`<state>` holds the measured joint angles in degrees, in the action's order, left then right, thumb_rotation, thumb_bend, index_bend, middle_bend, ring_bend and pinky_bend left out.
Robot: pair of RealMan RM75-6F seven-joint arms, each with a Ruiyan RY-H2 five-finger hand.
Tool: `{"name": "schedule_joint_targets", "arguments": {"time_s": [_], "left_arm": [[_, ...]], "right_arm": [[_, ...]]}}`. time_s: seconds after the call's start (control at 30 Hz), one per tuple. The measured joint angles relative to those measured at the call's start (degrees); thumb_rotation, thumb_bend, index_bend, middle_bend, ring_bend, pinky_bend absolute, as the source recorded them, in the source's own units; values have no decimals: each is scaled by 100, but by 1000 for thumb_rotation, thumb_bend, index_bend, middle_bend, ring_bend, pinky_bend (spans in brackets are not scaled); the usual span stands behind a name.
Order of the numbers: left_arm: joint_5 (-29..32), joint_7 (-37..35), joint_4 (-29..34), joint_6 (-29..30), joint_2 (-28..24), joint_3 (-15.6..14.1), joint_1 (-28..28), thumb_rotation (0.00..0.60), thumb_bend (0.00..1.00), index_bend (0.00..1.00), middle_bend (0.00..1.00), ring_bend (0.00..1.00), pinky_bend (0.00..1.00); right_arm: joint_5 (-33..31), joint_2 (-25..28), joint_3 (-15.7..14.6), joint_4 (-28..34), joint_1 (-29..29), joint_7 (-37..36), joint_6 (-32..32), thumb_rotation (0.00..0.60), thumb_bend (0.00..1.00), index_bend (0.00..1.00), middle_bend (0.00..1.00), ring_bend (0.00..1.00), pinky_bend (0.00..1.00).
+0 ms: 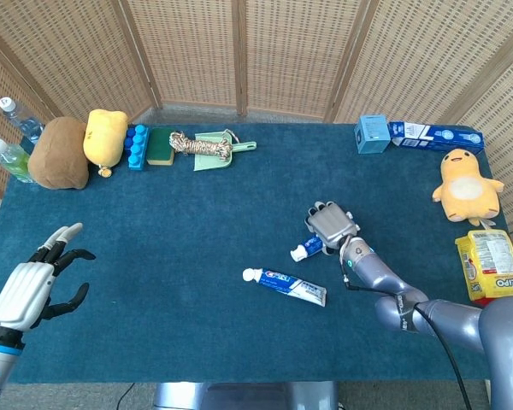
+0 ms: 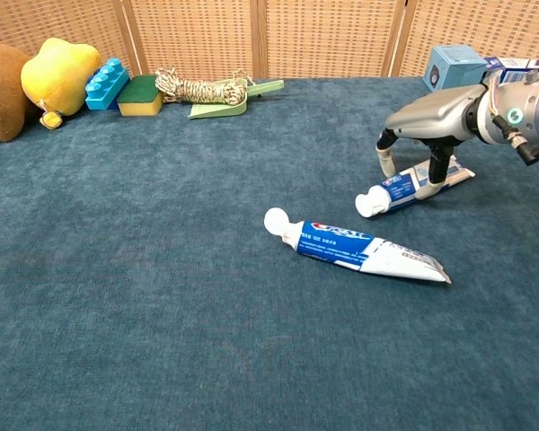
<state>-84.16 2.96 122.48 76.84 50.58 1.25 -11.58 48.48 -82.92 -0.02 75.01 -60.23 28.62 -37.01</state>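
My right hand [image 2: 422, 135] arches over the small toothpaste tube [image 2: 411, 187] lying on the blue cloth [image 2: 162, 269], fingers spread astride it, holding nothing. Risk: fingertips skid it toward the bigger tube [image 2: 355, 245]. Left hand [image 1: 30, 286] open, idle.

A blue-carpeted table [image 1: 154, 256] bears two toothpaste tubes [image 1: 286, 286], plush toys [image 1: 467, 184], boxes [image 1: 372, 133].

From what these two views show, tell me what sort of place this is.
Probably a lab or test bench, not a home. A table covered in blue carpet is fenced by woven screens, and unrelated items line its edges: plush toys, a sponge, boxes. The right hand hovers over a toothpaste tube.
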Motion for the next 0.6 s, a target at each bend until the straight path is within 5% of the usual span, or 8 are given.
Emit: {"name": "schedule_joint_targets", "arguments": {"time_s": [0.6], "left_arm": [[-54, -44, -3, -2, -15, 15, 10, 600, 383, 320, 0, 0, 168]], "right_arm": [[-52, 79, 7, 43, 66, -51, -23, 600, 267, 382, 256, 145, 256]]}}
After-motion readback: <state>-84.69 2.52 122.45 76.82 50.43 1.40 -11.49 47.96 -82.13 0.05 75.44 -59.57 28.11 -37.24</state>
